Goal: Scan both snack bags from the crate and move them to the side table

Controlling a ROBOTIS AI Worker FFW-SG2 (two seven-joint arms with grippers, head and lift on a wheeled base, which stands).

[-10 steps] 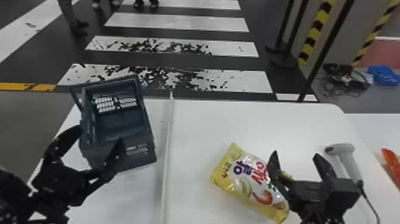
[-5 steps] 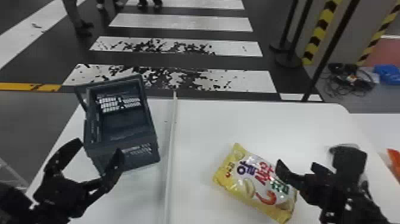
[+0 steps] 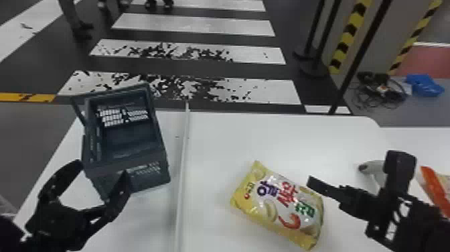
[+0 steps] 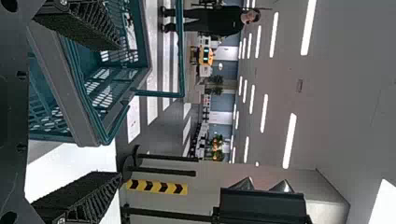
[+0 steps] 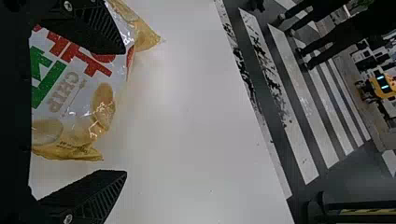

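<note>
The yellow snack bag (image 3: pixel 281 207) lies flat on the white table, right of the divider strip. My right gripper (image 3: pixel 351 171) stands open at the bag's right side; in the right wrist view the open right gripper (image 5: pixel 123 112) has the snack bag (image 5: pixel 74 102) partly behind its upper finger. At the crate's near side is my open left gripper (image 3: pixel 103 167); in the left wrist view the left gripper (image 4: pixel 116 112) is open, with the crate (image 4: pixel 65 88) near its upper finger. The dark crate (image 3: pixel 130 177) shows no bag inside. A white scanner (image 3: pixel 368 167) is partly behind the right gripper.
A white divider strip (image 3: pixel 182 161) runs along the table (image 3: pixel 214 144) between crate and bag. At the far right, an orange-red package (image 3: pixel 435 187) lies on the side table (image 3: pixel 415 137). Black posts (image 3: pixel 358 63) stand behind the table.
My right gripper has moved rightward off the bag's right part and turned, now covering much of the scanner. The left gripper, crate and bag keep about their places; the view has shifted slightly.
</note>
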